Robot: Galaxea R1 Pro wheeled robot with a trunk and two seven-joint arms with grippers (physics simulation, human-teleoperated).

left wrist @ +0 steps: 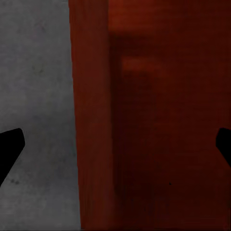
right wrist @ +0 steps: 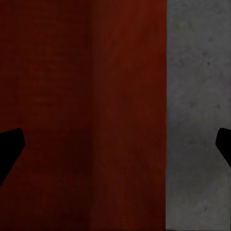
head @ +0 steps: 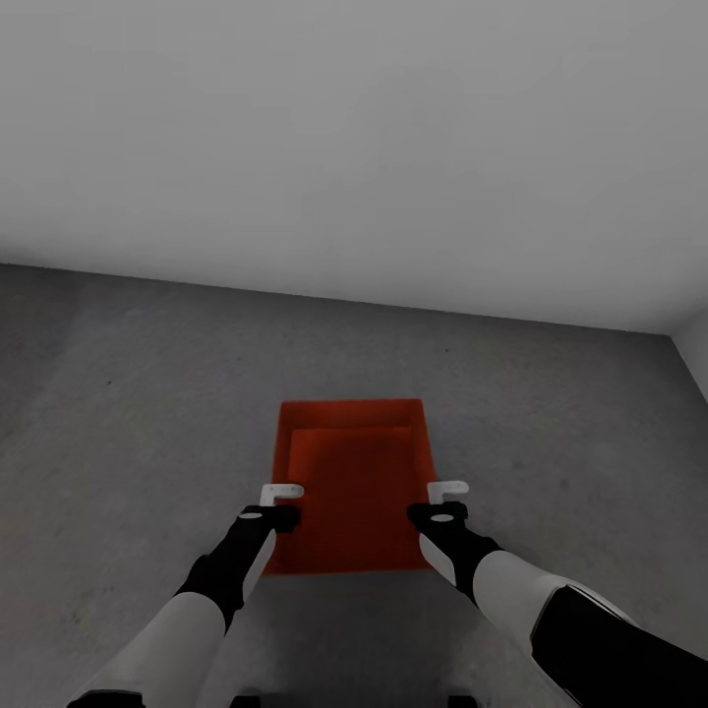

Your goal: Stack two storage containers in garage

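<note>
Both grippers hang over an orange-red storage container that sits on the dark grey floor of the garage, close to a plain white wall. From the head view, the left gripper is above the container's left wall and the right gripper is above its right wall. Each one has its fingers spread wide, one finger inside the box and one outside. They hold nothing.

From the left wrist view, the black fingertips sit far apart at the two edges of the picture, with the container wall running between them and grey floor on one side. From the right wrist view it looks the same: fingertips far apart, red wall between, floor beside it.

Inside the box, only its inner walls and bare bottom show.
</note>
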